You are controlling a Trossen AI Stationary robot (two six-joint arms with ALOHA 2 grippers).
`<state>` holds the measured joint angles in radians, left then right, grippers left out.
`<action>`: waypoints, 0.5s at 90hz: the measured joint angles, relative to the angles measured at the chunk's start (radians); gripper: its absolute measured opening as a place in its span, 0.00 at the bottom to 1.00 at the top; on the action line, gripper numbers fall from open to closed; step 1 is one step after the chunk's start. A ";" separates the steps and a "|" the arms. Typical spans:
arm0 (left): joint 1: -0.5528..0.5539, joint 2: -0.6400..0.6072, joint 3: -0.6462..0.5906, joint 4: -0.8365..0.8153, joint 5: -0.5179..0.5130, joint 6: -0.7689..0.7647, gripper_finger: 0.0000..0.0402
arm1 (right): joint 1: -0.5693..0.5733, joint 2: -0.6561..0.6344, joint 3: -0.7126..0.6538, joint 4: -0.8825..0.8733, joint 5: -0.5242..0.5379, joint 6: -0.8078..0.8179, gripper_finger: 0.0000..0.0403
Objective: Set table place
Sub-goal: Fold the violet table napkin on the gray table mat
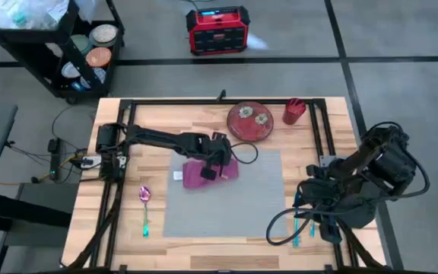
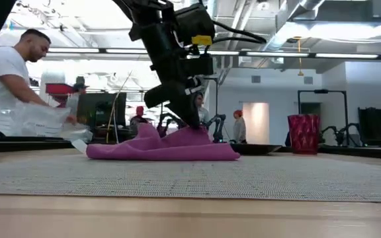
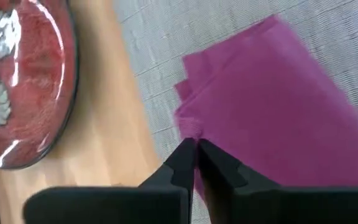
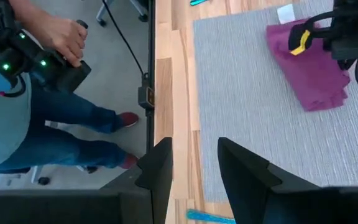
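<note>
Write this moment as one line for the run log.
left hand: shut on napkin | napkin: on placemat | right hand: open, waiting at table edge

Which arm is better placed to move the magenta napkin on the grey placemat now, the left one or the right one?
Probably the left. Its end effector is shut on the napkin, which lies on the placemat. The right end effector is open at the table's right edge, away from the napkin.

The round red flowered plate (image 3: 23, 81) is cut off by the left wrist view's edge. The black arm hides part of the folded magenta cloth napkin (image 1: 200, 176) from above.
</note>
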<state>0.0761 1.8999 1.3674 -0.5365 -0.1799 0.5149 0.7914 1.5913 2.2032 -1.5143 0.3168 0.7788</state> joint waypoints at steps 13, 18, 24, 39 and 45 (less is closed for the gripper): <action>0.001 -0.003 0.044 0.008 0.044 0.037 0.11 | 0.000 0.000 0.000 0.000 0.000 -0.001 0.29; 0.007 -0.003 0.050 0.004 0.046 0.018 0.14 | 0.000 0.000 0.000 0.000 0.000 -0.001 0.30; 0.020 -0.003 0.059 0.002 0.046 -0.003 0.17 | 0.000 0.000 0.000 0.000 0.000 -0.001 0.31; 0.043 -0.003 0.071 -0.181 0.038 -0.262 0.26 | 0.002 0.000 0.000 0.015 -0.001 0.006 0.33; 0.053 -0.005 0.071 -0.308 0.043 -0.334 0.28 | 0.010 0.000 0.000 0.011 -0.003 0.011 0.33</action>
<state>0.1290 1.8946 1.4386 -0.8441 -0.1374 0.1809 0.8012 1.5913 2.2032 -1.5030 0.3134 0.7895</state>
